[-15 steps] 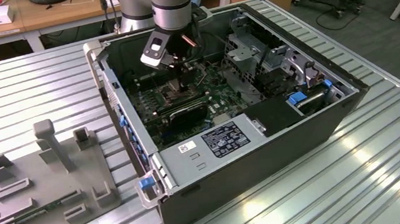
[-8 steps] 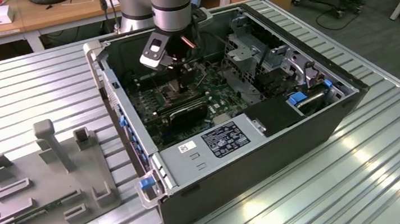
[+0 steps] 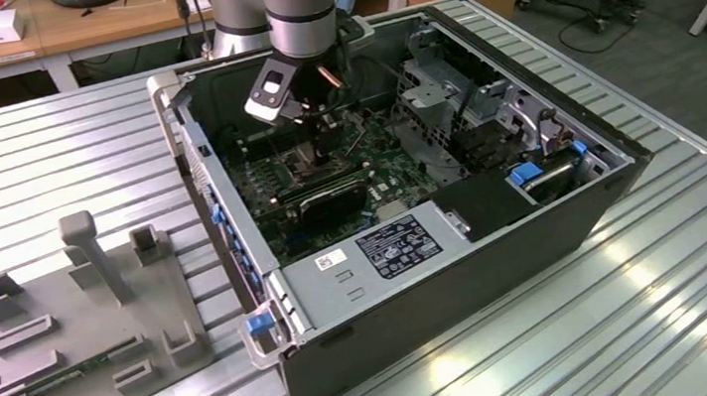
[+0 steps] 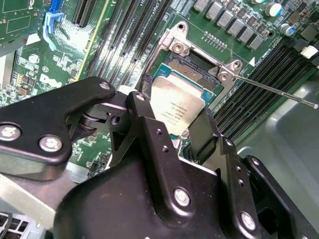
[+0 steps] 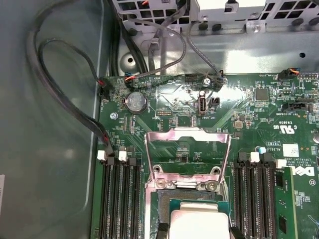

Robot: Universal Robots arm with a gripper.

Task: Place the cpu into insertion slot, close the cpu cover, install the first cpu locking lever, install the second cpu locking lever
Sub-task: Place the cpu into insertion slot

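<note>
One ribbed metal table (image 3: 682,270), wooden desks (image 3: 107,21) behind, gripper (image 4: 174,112) clasping cpu (image 4: 177,102)

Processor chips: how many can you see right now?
1. The chip is held between the fingers of the gripper, just above the socket, whose cover stands open. Others could be hidden under the arm.
</note>
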